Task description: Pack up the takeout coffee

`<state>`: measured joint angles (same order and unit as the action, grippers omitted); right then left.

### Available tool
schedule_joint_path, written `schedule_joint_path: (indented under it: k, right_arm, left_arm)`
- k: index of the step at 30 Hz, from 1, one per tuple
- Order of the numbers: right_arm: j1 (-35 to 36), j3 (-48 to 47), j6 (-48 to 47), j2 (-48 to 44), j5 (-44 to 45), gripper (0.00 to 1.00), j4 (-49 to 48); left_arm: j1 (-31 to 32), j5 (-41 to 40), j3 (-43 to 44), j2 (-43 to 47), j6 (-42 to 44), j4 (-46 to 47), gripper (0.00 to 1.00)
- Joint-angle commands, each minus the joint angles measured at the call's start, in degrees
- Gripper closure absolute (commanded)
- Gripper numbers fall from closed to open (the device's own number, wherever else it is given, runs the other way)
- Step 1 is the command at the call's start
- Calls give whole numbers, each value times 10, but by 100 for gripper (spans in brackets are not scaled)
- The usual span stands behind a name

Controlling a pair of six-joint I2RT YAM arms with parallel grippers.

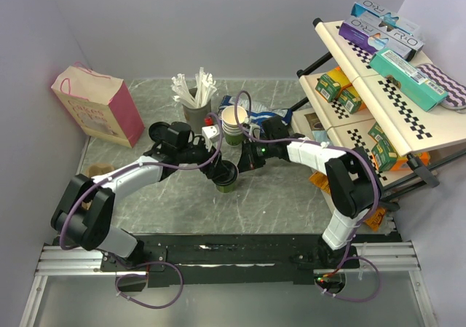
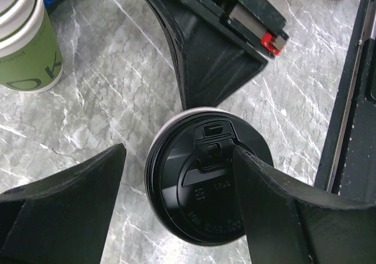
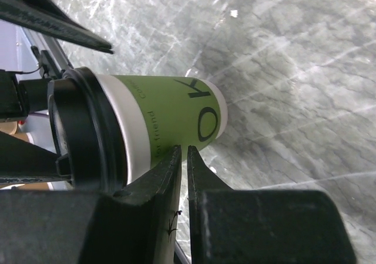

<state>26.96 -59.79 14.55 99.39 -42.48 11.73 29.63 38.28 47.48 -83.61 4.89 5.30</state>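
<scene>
1. The left gripper (image 2: 179, 158) has its broad black jaws wide apart and straddles the takeout coffee (image 2: 202, 199), a small green paper cup with a white band and a round black plastic lid. In the left wrist view one finger overlaps the lid's rim. The other stands clear of it, with a strip of table showing between.
2. The right gripper (image 3: 183, 155) has its black fingers drawn almost together, with only a thin slit between them and nothing in it. Their tips sit at the cup's green wall, just below the white band; whether they touch it I cannot tell.
3. The takeout coffee stands upright, lid on, near the middle of the grey marbled table (image 1: 291, 196), between the two grippers.
4. Just behind it, and apart from it, stands a stack of lidless cream and green paper cups (image 1: 234, 121).
5. Further back is a grey holder of white sticks (image 1: 196, 97).
6. A pink paper bag (image 1: 98, 105) stands at the far left corner.
7. A sloping pale shelf rack with checkered edging (image 1: 338, 39) on the right carries coloured boxes.
</scene>
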Motion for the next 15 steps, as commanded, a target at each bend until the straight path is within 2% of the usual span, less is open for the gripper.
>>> schedule_joint_path:
  k: [1,15]
  right_arm:
    - [12,-17,3,3,-13,84,-22]
    - [14,-35,-1,13,-15,81,-2]
  left_arm:
    - [3,15,26,-8,-1,11,21]
    - [2,-15,18,-14,-18,12,21]
